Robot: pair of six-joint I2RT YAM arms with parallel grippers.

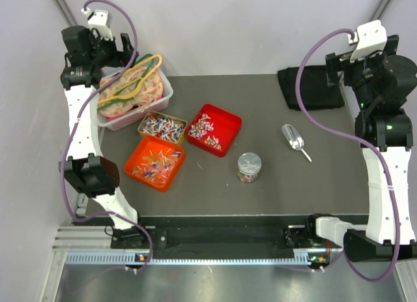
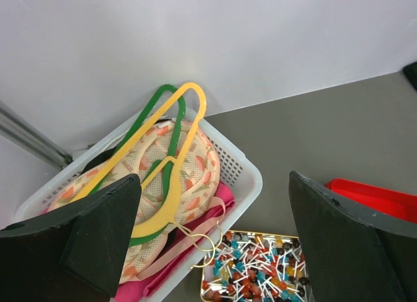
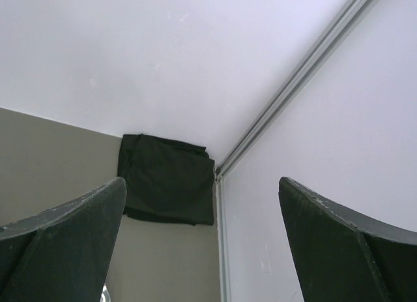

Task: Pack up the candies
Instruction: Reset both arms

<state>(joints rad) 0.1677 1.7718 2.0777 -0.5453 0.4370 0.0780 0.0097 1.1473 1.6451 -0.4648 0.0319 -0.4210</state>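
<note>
Both your grippers hung spread and empty, the left gripper (image 2: 212,250) over the white basket (image 1: 166,93), the right gripper (image 3: 199,250) near the black cloth (image 1: 313,87). The candies sat in the gold tin (image 1: 161,126), orange tray (image 1: 155,162), red tray (image 1: 214,129) and small jar (image 1: 249,166); the scoop (image 1: 293,139) lay just beside the jar. From that alone you could not judge whether packing was starting or finished.

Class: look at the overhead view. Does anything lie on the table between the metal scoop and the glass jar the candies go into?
Nothing visible does. The metal scoop lies right of and behind the glass jar, with only bare grey table between them. The candy trays, like the red tray, sit left of the jar.
</note>
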